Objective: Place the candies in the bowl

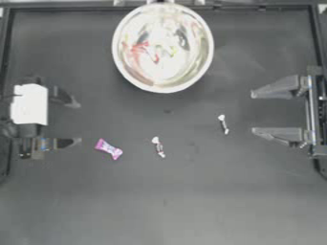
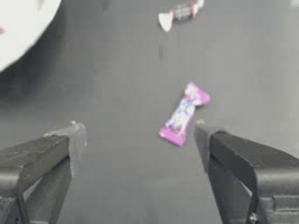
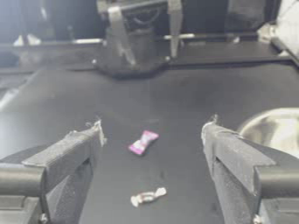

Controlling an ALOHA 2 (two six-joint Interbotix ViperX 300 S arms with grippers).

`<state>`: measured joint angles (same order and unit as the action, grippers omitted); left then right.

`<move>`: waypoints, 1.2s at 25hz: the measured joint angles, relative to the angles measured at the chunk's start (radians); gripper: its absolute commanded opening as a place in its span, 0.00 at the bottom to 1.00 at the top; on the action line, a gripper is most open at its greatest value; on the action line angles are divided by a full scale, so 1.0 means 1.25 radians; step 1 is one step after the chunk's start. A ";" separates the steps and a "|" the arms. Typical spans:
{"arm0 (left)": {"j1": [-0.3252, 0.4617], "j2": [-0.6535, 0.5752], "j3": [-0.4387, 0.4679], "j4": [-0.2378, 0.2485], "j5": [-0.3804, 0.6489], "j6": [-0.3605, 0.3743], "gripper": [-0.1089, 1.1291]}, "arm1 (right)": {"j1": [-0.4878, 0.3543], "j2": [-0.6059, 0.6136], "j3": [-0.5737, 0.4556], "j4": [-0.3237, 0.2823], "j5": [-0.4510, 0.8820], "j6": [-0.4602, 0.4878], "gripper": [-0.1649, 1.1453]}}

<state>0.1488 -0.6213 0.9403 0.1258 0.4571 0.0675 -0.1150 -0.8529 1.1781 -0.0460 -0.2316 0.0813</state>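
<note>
Two candies (image 1: pixel 148 50) blur inside the bowl (image 1: pixel 125 67)

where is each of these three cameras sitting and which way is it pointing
Top view: above the table, looking straight down on the bowl, pink candy and two white candies; left gripper at the left edge, right gripper at the right, both open.
Left wrist view: on the left arm, looking along its open jaws at the pink candy.
Right wrist view: on the right arm, looking across the table between its open jaws toward the left arm.
Shared: all three show the pink candy.
</note>
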 measured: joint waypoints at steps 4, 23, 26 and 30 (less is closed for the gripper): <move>0.000 0.087 -0.028 0.000 0.002 0.013 0.92 | 0.000 -0.001 0.001 0.002 0.000 0.000 0.87; -0.004 0.449 -0.173 -0.018 0.067 0.050 0.92 | 0.000 -0.001 0.011 0.026 -0.004 0.004 0.87; -0.011 0.468 -0.179 -0.021 0.058 0.050 0.92 | 0.000 -0.001 0.012 0.026 -0.006 0.004 0.87; -0.027 0.497 -0.194 -0.026 0.055 0.050 0.92 | 0.001 -0.001 0.017 0.034 -0.015 0.004 0.87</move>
<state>0.1150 0.0000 0.6980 0.0936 0.5262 0.1304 -0.1135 -0.8544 1.1996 -0.0031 -0.2500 0.0859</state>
